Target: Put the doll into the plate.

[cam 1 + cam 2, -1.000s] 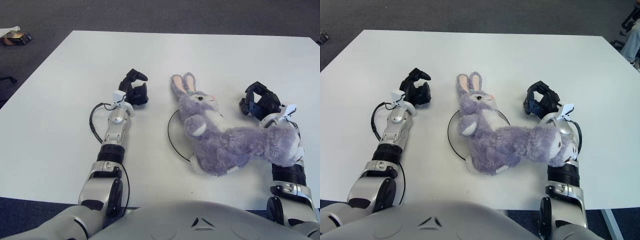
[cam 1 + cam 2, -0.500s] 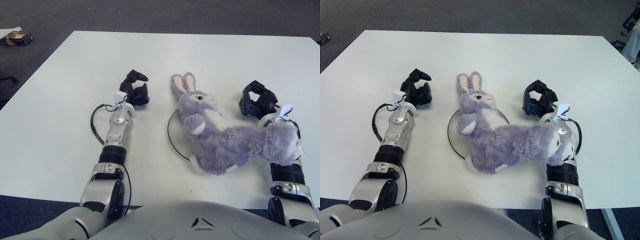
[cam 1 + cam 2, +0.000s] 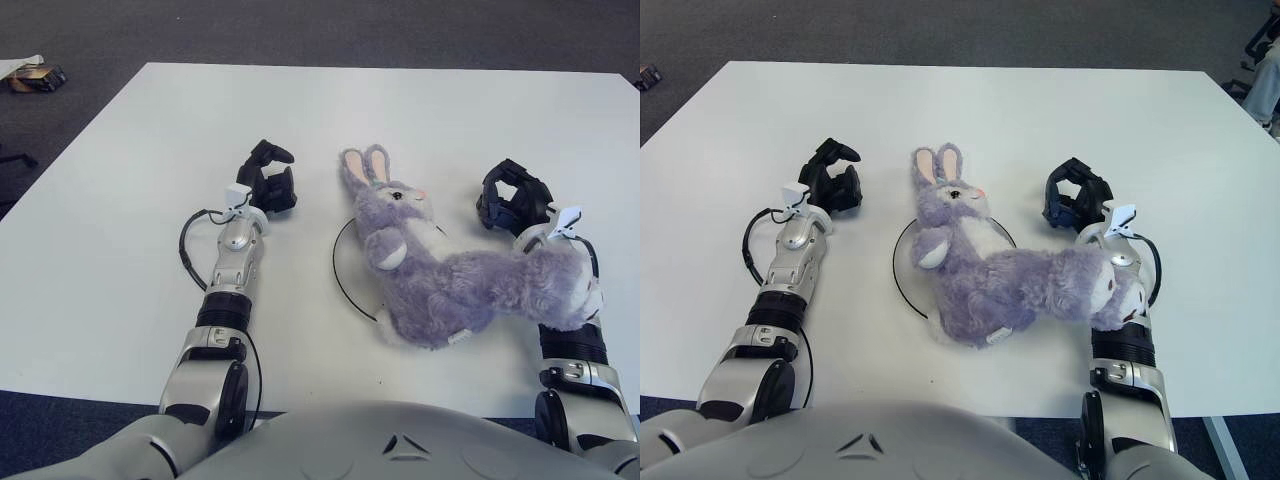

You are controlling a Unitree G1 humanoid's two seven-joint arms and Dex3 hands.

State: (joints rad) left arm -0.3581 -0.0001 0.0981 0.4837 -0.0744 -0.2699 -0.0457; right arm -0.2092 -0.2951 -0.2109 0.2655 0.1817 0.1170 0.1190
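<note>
Most of the job looks done from my seat: low in the frame, the doll (image 3: 440, 280) sprawls across the plate (image 3: 342, 272), hindquarters draped over my right forearm. Higher up, my right hand (image 3: 510, 200) and left hand (image 3: 268, 180) are both curled, gripping nothing, on the desk (image 3: 120, 200).

Legible text, labels, brands, numbers, signs: none. No readable marking on the doll (image 3: 440, 275), the plate (image 3: 343, 280), the table (image 3: 120, 180) or either arm.
</note>
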